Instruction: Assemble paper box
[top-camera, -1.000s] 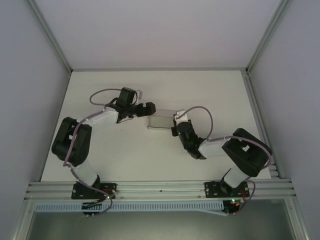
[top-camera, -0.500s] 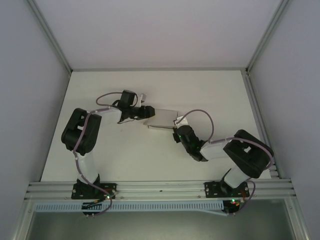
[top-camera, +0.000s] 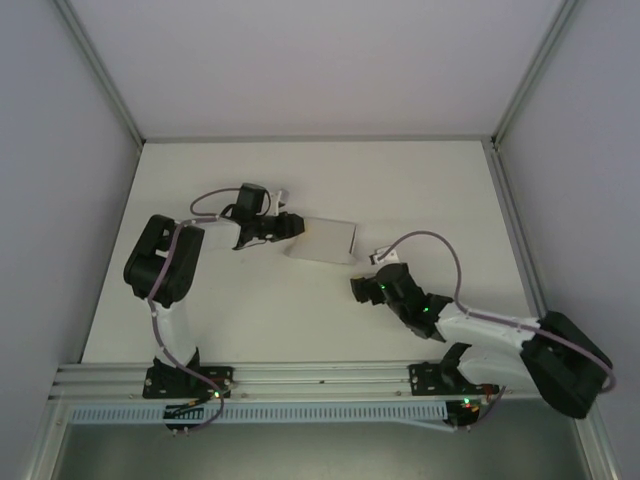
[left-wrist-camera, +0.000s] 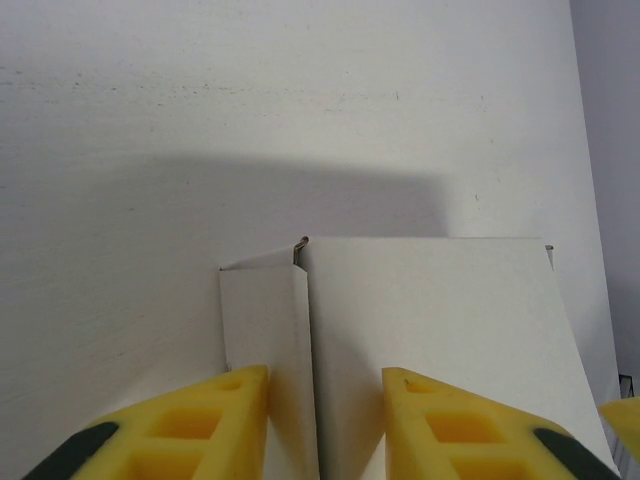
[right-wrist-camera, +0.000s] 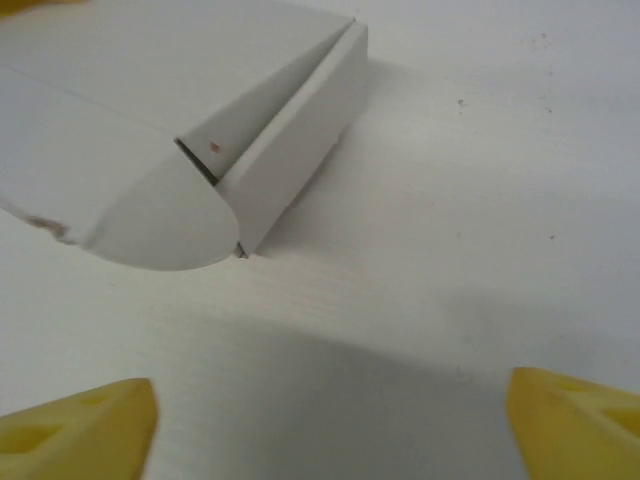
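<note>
**Box at the left claw, right claw spread wide**

The white desk (top-camera: 250, 320) carries the paper box (top-camera: 325, 240), pale card lying partly folded. It stretches away from the left claw (top-camera: 293, 226), and its near end, with a raised crease, sits between that claw's yellow fingers (left-wrist-camera: 200, 420). They stand partway together; whether they pinch the card I cannot tell. The right claw (top-camera: 358, 288) is spread wide and holds nothing. The box lies ahead of it and apart, with a rounded flap (right-wrist-camera: 165, 225) facing it.
</note>
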